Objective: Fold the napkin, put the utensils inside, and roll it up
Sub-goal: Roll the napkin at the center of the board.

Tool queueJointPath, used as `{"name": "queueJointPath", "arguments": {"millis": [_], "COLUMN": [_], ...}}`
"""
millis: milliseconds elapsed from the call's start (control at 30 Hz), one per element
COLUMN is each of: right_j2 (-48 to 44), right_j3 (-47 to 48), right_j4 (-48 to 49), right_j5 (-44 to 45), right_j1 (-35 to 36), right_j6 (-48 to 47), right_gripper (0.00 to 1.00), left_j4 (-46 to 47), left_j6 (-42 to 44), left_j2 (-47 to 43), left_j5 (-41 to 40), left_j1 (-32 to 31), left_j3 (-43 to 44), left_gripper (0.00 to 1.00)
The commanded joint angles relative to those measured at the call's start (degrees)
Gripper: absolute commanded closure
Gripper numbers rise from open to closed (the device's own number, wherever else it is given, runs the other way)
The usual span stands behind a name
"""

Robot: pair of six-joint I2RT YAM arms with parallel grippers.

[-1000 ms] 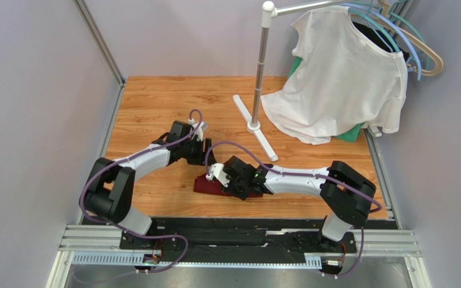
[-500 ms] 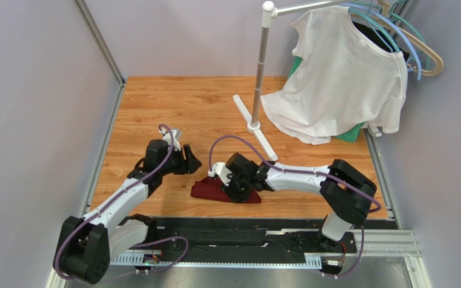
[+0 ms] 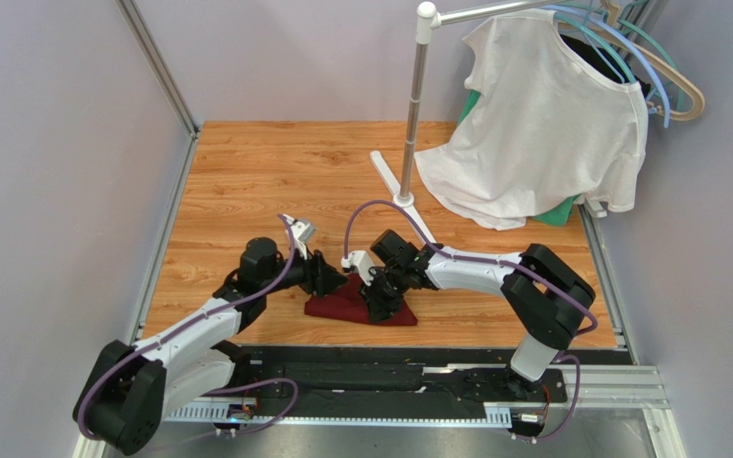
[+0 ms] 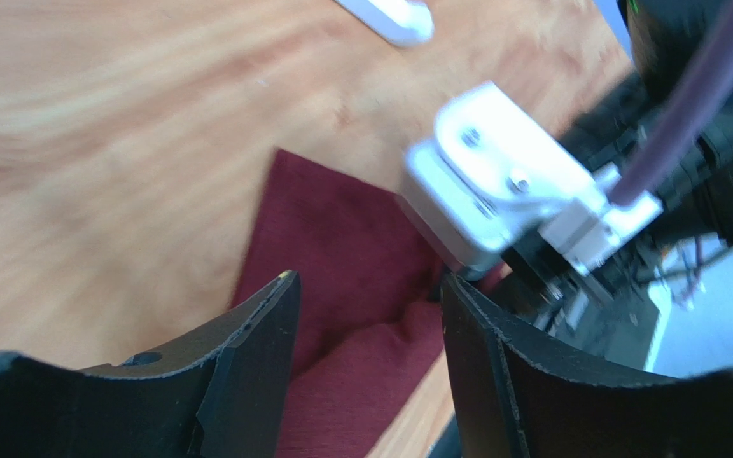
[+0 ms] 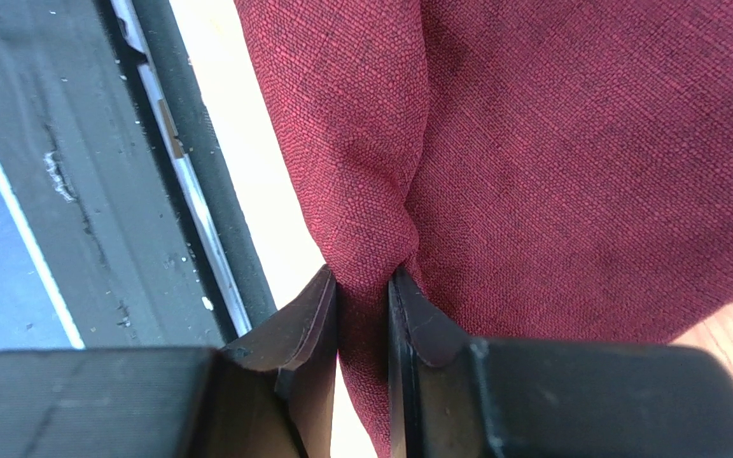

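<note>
Top external view is showing the wooden table (image 3: 246,172) spreading across most of the scene. At its far right corner a white T-shirt (image 3: 542,124) is hanging from a rack (image 3: 414,114), well apart from the work and playing no part in it.

Both arms are reaching in towards the middle of the near edge, where the napkin (image 3: 340,305) is lying in a bunched, roughly triangular heap, just beside the black rail (image 5: 84,191) that is carrying the arm bases. No utensils are showing in any view, so the work is judged to be in the folding stage.

The right gripper (image 3: 378,305) is bearing down on the cloth near its centre. The right wrist view is showing why: its jaws are closing tightly on a raised ridge of maroon fabric, pinching a double layer so that this part can be lifted or dragged over the rest.

The left gripper (image 4: 370,315) is hovering over the napkin's left part with its jaws standing apart and nothing between them. It is facing the right arm's wrist closely, probably lining up to take a free corner, so that the two arms are sharing the cloth and drawing it flat instead of letting it crumple. Contact between the two wrists is looking like the main risk here.
</note>
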Motion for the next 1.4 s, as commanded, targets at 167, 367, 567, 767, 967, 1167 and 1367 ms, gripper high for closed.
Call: {"name": "queueJointPath", "arguments": {"millis": [167, 367, 567, 767, 967, 1167, 1367], "right_j2": [4.87, 6.1, 6.37, 7.25, 9.44, 10.76, 12.78], "right_j3": [3.56, 4.01, 4.27, 4.97, 6.46, 7.17, 8.58], "right_j4": [-7.13, -7.57, -7.92, -8.98, -10.56, -10.56, -11.35], "right_j5": [-7.21, -9.24, -10.73, -13.81, -16.44, -16.53, -17.06], "right_j1": [-3.29, -4.7, -5.58, -6.98, -8.22, -9.36, -10.59], "right_j6": [-3.52, -3.97, -4.06, -4.85, -5.64, -5.55, -5.46], "right_gripper": [1.0, 1.0, 1.0, 1.0, 1.0, 1.0, 1.0], "left_j4": [4.8, 1.12, -1.0, -3.28, -6.8, -8.73, -11.19], "left_j6": [3.92, 5.59, 6.3, 6.3, 6.65, 6.48, 6.91], "left_j2": [10.8, 12.3, 13.87, 17.66, 18.89, 20.65, 21.35], "left_j5": [8.72, 4.51, 2.48, 1.78, -1.47, -2.61, -4.46], "left_j1": [-8.38, -9.35, -10.14, -13.48, -14.27, -15.68, -17.26], "left_j3": [2.85, 2.67, 3.9, 5.31, 6.72, 7.77, 8.83], "left_gripper": [0.39, 0.39, 0.38, 0.37, 0.38, 0.4, 0.41]}}
